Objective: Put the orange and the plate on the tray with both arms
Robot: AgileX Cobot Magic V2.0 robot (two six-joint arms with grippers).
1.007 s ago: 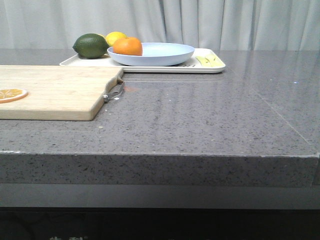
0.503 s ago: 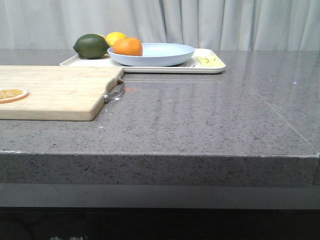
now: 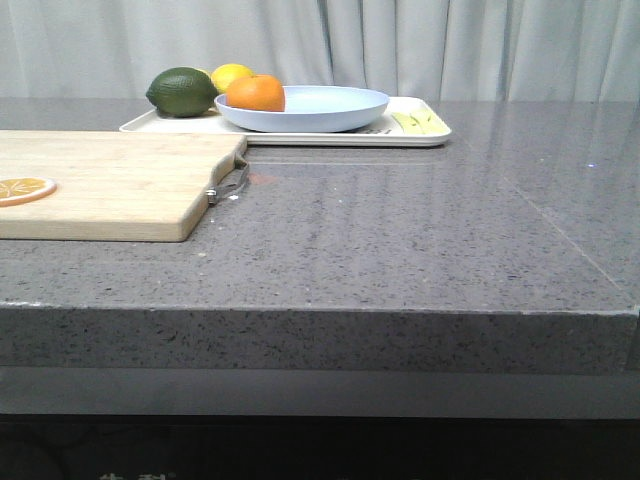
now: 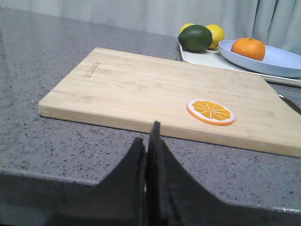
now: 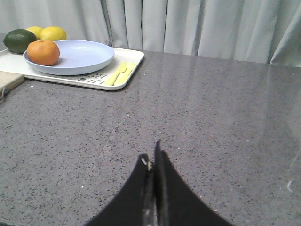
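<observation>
Orange (image 3: 256,93) sits in plate (image 3: 303,107) on tray (image 3: 420,135), upper left; left gripper (image 4: 146,136) and right gripper (image 5: 154,157) are pressed closed, empty; little risk is judged unless the tray gets nudged.

Grey speckled stone table (image 3: 420,240), glossy. Cream tray (image 3: 420,137) at far side (rim low, corners rounded). Wooden cutting board (image 3: 110,185) at near left, metal handle (image 3: 232,184) toward tray, the two apart.

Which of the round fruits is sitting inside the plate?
The orange: it rests in the lavender plate. The green avocado and yellow lemon lie beside it.
</observation>
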